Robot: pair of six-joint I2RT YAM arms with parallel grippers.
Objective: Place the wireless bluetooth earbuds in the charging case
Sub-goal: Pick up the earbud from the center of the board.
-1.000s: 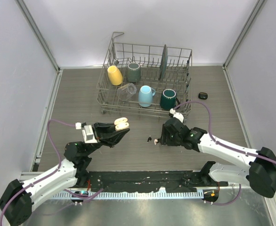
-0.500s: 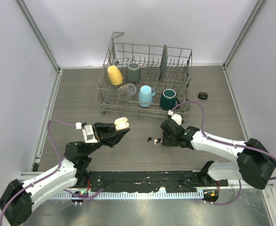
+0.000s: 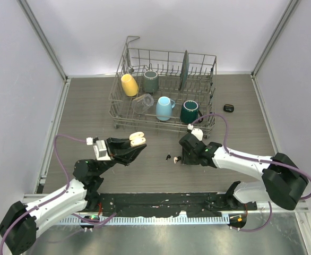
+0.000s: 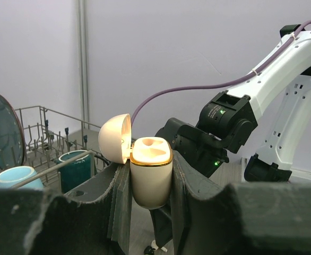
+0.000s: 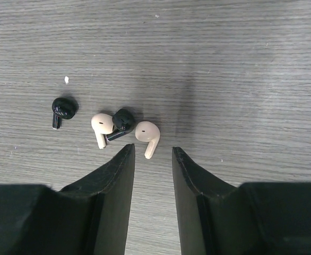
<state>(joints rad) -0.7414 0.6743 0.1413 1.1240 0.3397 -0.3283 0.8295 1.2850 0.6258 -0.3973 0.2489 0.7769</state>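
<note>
My left gripper [image 3: 137, 147] is shut on a cream charging case [image 4: 150, 176] with a gold rim, held above the table; its lid [image 4: 114, 138] stands open and both sockets look empty. The case shows in the top view [image 3: 137, 139]. Four earbuds lie on the table: a cream one [image 5: 148, 134] just ahead of my right gripper [image 5: 153, 151], a black one [image 5: 121, 122] touching another cream one [image 5: 101, 127], and a lone black one [image 5: 62, 109] to the left. My right gripper [image 3: 178, 158] is open and empty, low over the earbuds [image 3: 171, 158].
A wire dish rack [image 3: 164, 90] stands at the back with a yellow cup [image 3: 129, 85], grey mug [image 3: 151, 81], blue mug [image 3: 164, 108], dark green mug [image 3: 189, 112], a clear glass [image 3: 141, 103] and a plate. A small black case [image 3: 229, 108] lies at the right.
My right gripper has shifted slightly left and toward the earbuds, its arm stretching out. My left gripper with the case has stayed in place.
</note>
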